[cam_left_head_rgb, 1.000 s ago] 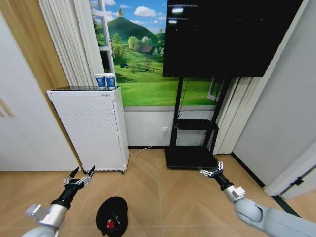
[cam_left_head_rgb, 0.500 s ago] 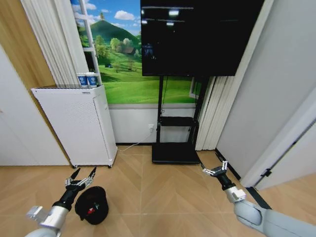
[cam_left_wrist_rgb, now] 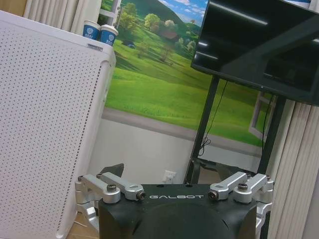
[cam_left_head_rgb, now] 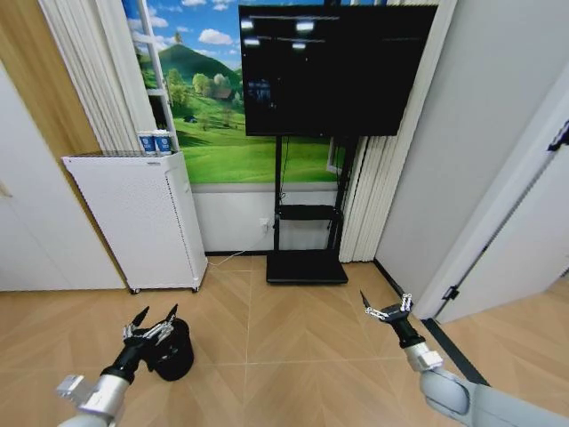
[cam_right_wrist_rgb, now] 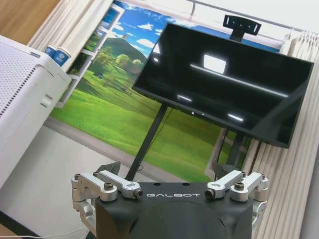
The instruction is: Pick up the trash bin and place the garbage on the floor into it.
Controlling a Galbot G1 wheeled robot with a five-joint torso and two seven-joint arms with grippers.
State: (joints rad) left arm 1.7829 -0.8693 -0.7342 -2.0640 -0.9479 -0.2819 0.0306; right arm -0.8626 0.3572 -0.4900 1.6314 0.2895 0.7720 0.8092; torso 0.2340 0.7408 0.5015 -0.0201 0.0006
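Right now the trash bin (cam_left_head_rgb: 172, 349) stands upright on the wood floor (cam_left_head_rgb: 293, 356), near the front of the white cabinet (cam_left_head_rgb: 138, 222) and off to the robot's left. I see no bottle or wrappers on the bare floor in the head view, and I cannot tell if anything lies inside the dark bin.

What could go wrong? The bin is small and round, so I think a push from the side could tip it or roll it away. A grab on just one thin edge could let it slip and fall. If litter is inside, a tilt could spill it.

The left tool (cam_left_head_rgb: 150, 326) hangs at the bin's near top edge with its fingers spread wide apart. It holds nothing, and I cannot tell if it touches the rim. The right tool (cam_left_head_rgb: 385, 310) is well apart from the bin, out over the floor on the robot's right. Its fingers are spread too, and it holds nothing.
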